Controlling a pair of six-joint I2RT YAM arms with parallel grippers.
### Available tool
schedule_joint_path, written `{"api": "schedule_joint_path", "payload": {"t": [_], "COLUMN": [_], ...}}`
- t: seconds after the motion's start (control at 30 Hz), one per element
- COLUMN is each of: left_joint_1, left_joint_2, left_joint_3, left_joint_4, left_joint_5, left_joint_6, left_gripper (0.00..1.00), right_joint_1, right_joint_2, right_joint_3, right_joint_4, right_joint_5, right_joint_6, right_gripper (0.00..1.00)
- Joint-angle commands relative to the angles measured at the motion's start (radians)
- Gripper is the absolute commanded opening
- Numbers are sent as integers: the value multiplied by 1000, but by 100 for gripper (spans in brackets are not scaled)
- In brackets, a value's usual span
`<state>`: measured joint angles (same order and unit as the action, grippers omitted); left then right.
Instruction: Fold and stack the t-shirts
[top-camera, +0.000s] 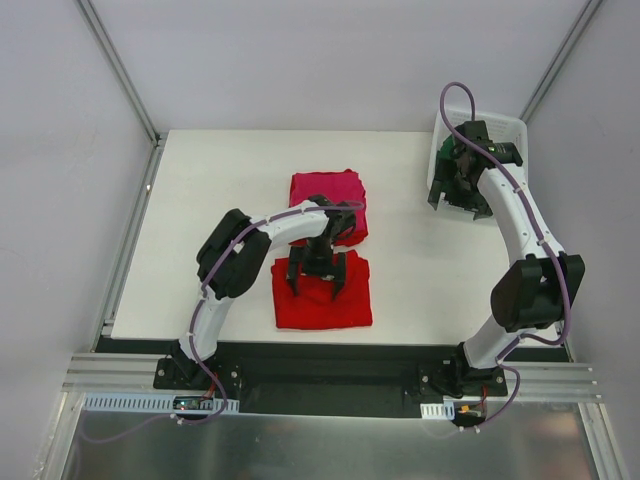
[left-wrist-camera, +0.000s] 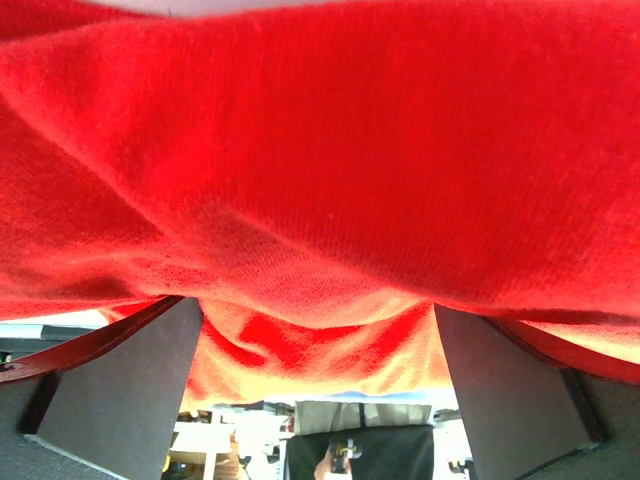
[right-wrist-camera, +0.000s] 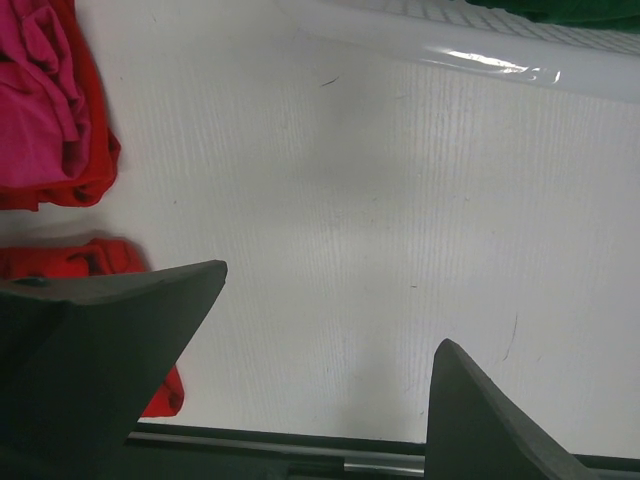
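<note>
Left claw, released and spread wide, sits over the folded red t-shirt's far half.

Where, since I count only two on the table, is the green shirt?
Top view: the green shirt sits in the white basket at the table's far right corner, by the right hand.

A red shirt lies folded flat near the front; just behind it, a folded pink shirt sits on red cloth. A green shirt shows far right.
</note>
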<state>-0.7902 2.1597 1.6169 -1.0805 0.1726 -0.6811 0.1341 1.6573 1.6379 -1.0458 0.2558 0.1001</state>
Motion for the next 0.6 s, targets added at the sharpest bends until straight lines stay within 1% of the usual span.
{"api": "schedule_joint_path", "payload": {"t": [0.0, 0.13, 0.23, 0.27, 0.33, 0.4, 0.47, 0.5, 0.53, 0.57], "left_joint_1": [9, 11, 11, 12, 14, 25, 52, 69, 119, 143], "left_joint_2": [-81, -136, -222, -269, -314, -377, -452, -483, -550, -589], "left_joint_3": [31, 73, 141, 185, 250, 267, 195, 143, 20, -55], "left_joint_4": [-9, -50, -100, -114, -174, -217, -249, -246, -239, -199], "left_joint_5": [-30, -34, -45, -53, -87, -154, -157, -151, -150, -148], "left_joint_6": [-25, 0, 8, 11, 12, 14, 14, 9, 8, 5], "left_gripper": [99, 99, 99, 99, 99, 99, 99, 99, 99, 99], "right_joint_1": [-8, -8, -10, -11, -10, -10, -10, -11, -11, -11], "right_joint_2": [-16, -13, -10, -8, -5, -10, -21, -34, -42, -53], "right_joint_3": [3, 13, 11, 13, 13, 8, -10, -22, -41, -58], "right_joint_4": [-23, -25, -28, -28, -33, -33, -26, -23, -20, -17], "right_joint_5": [-10, -7, -7, -12, -26, -52, -78, -117, -140, -168], "right_joint_6": [0, -5, -8, -8, -10, -10, -19, -25, -33, -34], "right_gripper": [96, 96, 96, 96, 96, 96, 96, 96, 96, 96]}}
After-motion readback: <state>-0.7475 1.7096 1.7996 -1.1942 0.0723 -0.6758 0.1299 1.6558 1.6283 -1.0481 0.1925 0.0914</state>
